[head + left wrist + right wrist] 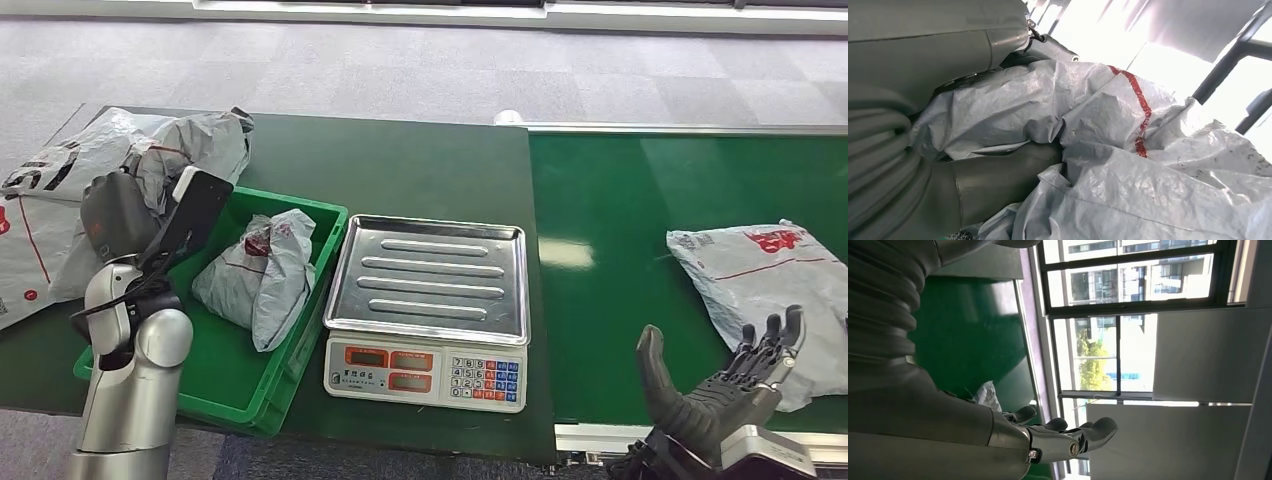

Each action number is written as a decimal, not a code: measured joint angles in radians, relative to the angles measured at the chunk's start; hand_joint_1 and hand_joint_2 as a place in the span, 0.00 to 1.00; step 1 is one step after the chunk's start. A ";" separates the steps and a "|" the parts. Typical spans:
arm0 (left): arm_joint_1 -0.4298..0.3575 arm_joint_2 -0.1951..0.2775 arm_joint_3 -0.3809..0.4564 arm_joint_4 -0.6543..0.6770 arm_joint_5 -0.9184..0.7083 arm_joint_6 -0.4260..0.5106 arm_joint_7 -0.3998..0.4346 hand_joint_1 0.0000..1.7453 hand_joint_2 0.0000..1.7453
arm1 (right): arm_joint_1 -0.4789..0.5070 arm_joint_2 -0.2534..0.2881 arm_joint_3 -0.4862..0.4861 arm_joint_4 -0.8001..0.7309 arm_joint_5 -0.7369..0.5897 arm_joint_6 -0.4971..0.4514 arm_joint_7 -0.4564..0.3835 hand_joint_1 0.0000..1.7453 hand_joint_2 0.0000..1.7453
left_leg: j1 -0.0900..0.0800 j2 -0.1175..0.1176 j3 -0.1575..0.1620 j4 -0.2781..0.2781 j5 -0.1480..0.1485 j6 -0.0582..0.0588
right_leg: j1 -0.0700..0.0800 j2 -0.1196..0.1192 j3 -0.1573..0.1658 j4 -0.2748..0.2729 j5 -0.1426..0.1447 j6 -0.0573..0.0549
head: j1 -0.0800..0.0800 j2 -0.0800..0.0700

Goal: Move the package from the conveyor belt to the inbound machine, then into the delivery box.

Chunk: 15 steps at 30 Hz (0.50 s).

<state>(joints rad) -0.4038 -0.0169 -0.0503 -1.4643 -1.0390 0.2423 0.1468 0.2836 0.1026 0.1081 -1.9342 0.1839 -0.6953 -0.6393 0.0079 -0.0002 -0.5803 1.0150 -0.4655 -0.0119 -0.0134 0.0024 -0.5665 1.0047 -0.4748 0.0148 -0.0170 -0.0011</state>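
A grey package with red print lies flat on the green conveyor belt at the right. My right hand is just in front of its near edge, fingers spread and holding nothing; the right wrist view shows those fingers empty, with a corner of the package beyond. At the far left my left hand is raised against a crumpled grey package. In the left wrist view that bag is bunched between thumb and fingers. The scale's steel tray is bare.
A green crate left of the scale holds one grey package. More grey bags are piled at the table's left end. The scale's keypad faces me. A metal rail edges the belt's far side.
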 joint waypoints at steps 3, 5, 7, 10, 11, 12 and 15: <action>0.011 0.004 0.044 0.044 0.022 -0.030 0.003 1.00 1.00 | 0.001 0.000 -0.006 -0.004 0.003 0.003 0.002 0.00 1.00 | 0.001 -0.001 -0.001 0.000 0.000 0.000 | 0.000 0.000 0.000 0.000 0.000 0.000 | 0.000 0.000; 0.017 0.006 0.066 0.072 0.082 -0.111 0.020 1.00 1.00 | 0.004 0.000 -0.008 -0.005 0.006 0.009 0.005 0.00 1.00 | 0.001 -0.001 -0.001 0.000 0.000 0.000 | 0.000 0.000 0.000 0.000 0.000 0.000 | 0.000 0.000; 0.033 0.008 0.089 0.109 0.161 -0.183 0.008 0.66 1.00 | 0.009 0.000 -0.012 -0.007 0.008 0.017 0.006 0.00 1.00 | 0.000 0.000 -0.001 0.000 0.000 0.000 | -0.001 0.000 0.000 0.000 0.000 0.000 | 0.000 0.000; 0.072 0.009 0.120 0.152 0.295 -0.236 -0.070 0.00 1.00 | 0.021 0.000 -0.015 -0.009 0.007 0.021 0.003 0.00 1.00 | 0.000 0.000 -0.001 0.000 0.000 0.000 | -0.001 0.000 -0.001 0.000 0.000 0.000 | 0.000 0.000; 0.085 0.008 0.126 0.158 0.330 -0.247 -0.089 0.00 1.00 | 0.025 0.000 -0.017 -0.009 0.006 0.022 0.002 0.00 1.00 | 0.000 0.000 -0.001 0.000 0.000 0.000 | -0.001 0.000 -0.001 0.000 0.000 0.000 | 0.000 0.000; 0.098 0.008 0.130 0.160 0.355 -0.254 -0.098 0.00 1.00 | 0.029 0.000 -0.018 -0.009 0.006 0.022 0.002 0.00 1.00 | 0.000 0.000 -0.001 0.000 0.000 0.000 | -0.001 0.000 -0.001 0.000 0.000 0.000 | 0.000 0.000; 0.125 0.008 0.132 0.155 0.382 -0.257 -0.096 0.00 1.00 | 0.035 0.000 -0.022 -0.009 0.005 0.025 0.001 0.00 1.00 | 0.000 0.000 -0.001 0.000 0.000 0.000 | 0.000 0.000 -0.001 0.000 0.000 0.000 | 0.000 0.000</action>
